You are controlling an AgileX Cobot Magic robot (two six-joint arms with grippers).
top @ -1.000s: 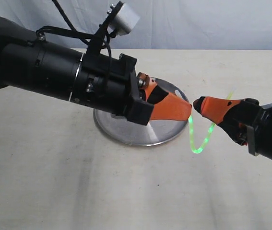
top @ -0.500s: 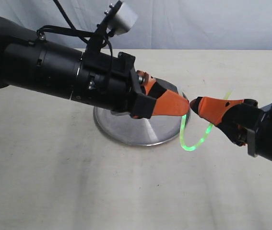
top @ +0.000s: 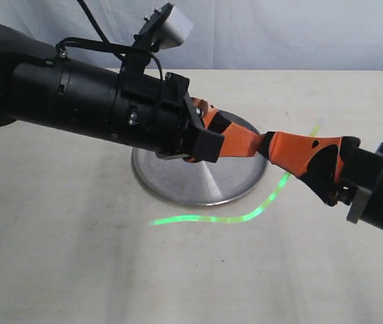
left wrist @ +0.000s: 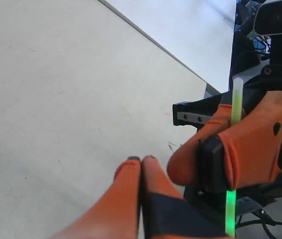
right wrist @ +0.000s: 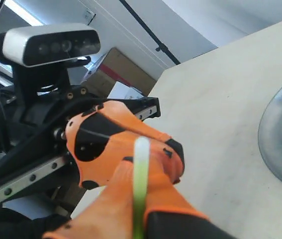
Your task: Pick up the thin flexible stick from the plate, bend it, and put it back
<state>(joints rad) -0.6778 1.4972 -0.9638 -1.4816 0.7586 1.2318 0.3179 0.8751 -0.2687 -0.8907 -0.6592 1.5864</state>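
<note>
The worktop (top: 76, 270) is seen with wide stretches of pale surface in front of the plate (top: 198, 185) and on both sides of it. Its far edge runs straight across behind the arms, against a pale blue backdrop (top: 279, 34). The plate is set toward the back middle of the worktop, well in from every visible edge. Its rear part is covered by the left arm (top: 63, 101), and only the near half of its brushed surface and rim is shown.

The left end effector (top: 253, 144) is held above the right part of the plate. Its orange fingers are pressed together, and in the left wrist view nothing is seen between them. The right end effector (top: 275, 145) is brought in from the right, tip to tip with the left one near the plate's right rim. Whether the two tips touch cannot be told.

The thin flexible stick (top: 211, 219) is pinched by the right end effector alone. A short pale end is seen projecting up and to the right past those fingers. The longer, glowing green part runs down and to the left, sweeps in a curve just outside the plate's near rim, and ends over the worktop in front of the plate. This part appears blurred, and whether the free end touches the worktop cannot be told.
</note>
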